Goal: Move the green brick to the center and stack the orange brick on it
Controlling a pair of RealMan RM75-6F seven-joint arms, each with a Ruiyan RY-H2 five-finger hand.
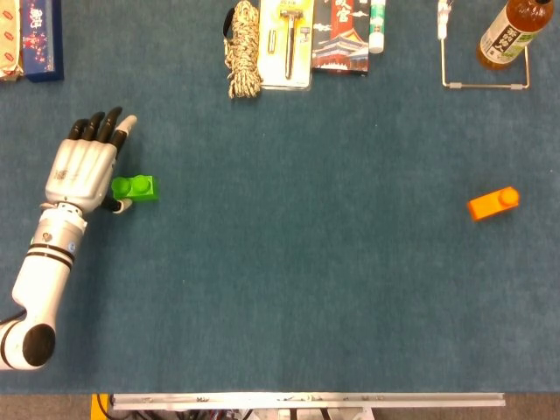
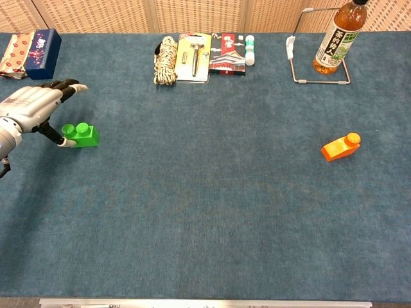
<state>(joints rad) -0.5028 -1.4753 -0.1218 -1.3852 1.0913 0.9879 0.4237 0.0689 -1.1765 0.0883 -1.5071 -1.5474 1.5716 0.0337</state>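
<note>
A green brick (image 1: 136, 188) (image 2: 81, 135) lies on the blue cloth at the far left. My left hand (image 1: 86, 164) (image 2: 35, 109) hovers just left of it, fingers spread and extended toward the back, thumb tip down beside the brick's near-left corner; whether the thumb touches it I cannot tell. The hand holds nothing. An orange brick (image 1: 493, 203) (image 2: 340, 147) lies tilted at the far right, alone. My right hand shows in neither view.
Along the back edge lie a coiled rope (image 1: 243, 48), a packaged razor (image 1: 290, 39), a printed packet (image 1: 341, 35) and a small tube (image 1: 377, 24). A bottle (image 1: 511, 31) stands on a wire stand (image 1: 484, 66) back right. Boxes (image 1: 39, 39) sit back left.
</note>
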